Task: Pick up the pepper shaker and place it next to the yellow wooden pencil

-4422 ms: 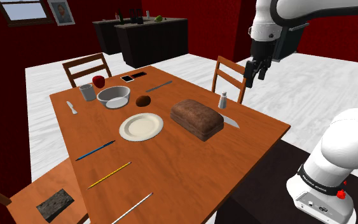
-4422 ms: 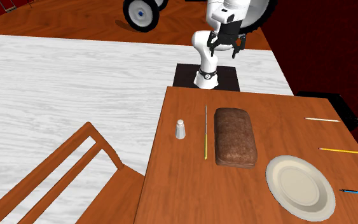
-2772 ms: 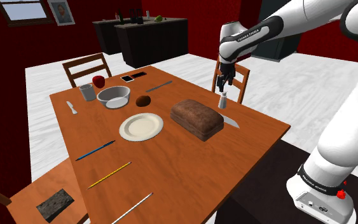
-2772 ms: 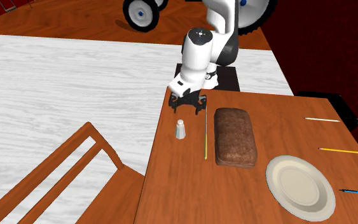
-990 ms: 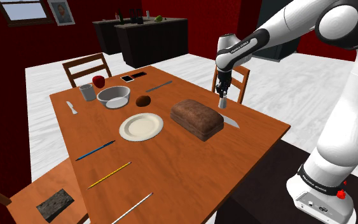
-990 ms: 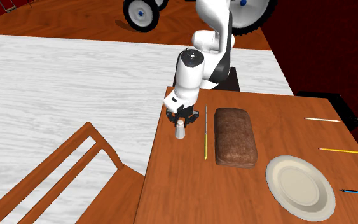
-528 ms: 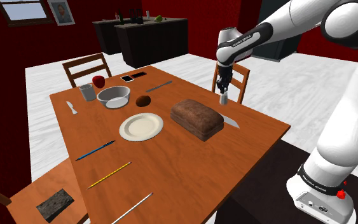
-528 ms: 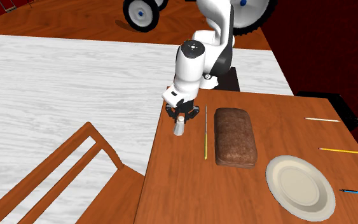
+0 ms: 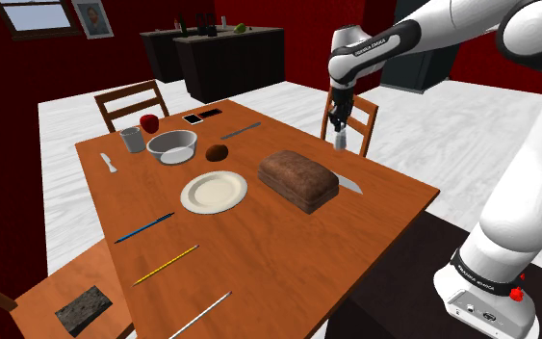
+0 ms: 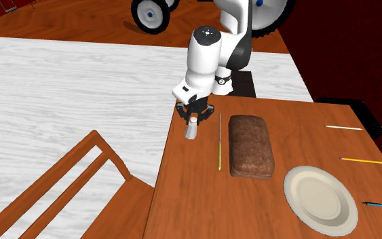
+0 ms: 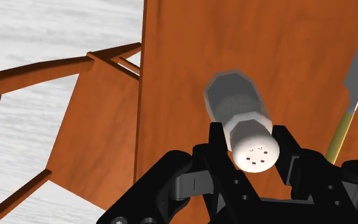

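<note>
The pepper shaker (image 9: 339, 142) is a small pale grey shaker with a white holed cap (image 11: 255, 149). It hangs a little above the wooden table (image 9: 259, 241) near its far edge, tilted in the wrist view. My gripper (image 9: 337, 126) is shut on the pepper shaker (image 10: 193, 130) just under the cap, with one black finger (image 11: 217, 144) on each side. The yellow pencil (image 9: 166, 264) lies far off on the table, toward the shoulder view's lower left; it is also at the second exterior view's right (image 10: 363, 161).
A brown loaf (image 9: 297, 178) and a knife (image 10: 220, 139) lie beside the shaker. A white plate (image 9: 214, 191), a grey bowl (image 9: 172, 146), a blue pencil (image 9: 145, 227) and a white pencil (image 9: 201, 315) are spread over the table. A wooden chair (image 9: 351, 114) stands behind the gripper.
Within the last second the gripper has risen with the shaker, lifting it off the table. Before that the arm came down over the shaker and shut on it.
</note>
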